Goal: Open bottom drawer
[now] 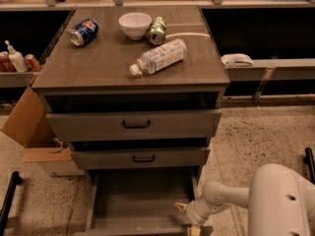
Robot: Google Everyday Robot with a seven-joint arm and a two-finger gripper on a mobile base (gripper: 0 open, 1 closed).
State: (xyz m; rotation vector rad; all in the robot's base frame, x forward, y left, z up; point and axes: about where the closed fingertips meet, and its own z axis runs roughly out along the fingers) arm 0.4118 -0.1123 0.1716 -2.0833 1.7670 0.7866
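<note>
The bottom drawer of the grey-brown wood-grain cabinet is pulled far out, and its bare inside shows. Its front lies along the frame's bottom edge, mostly cut off, and its handle is out of view. My gripper is at the drawer's front right corner, at the end of my white arm, low by the floor. The middle drawer and the top drawer, each with a black bar handle, stand slightly out above it.
On the cabinet top lie a blue can, a white bowl, a green can and a plastic bottle. A cardboard box stands at the left. Speckled floor lies to the right.
</note>
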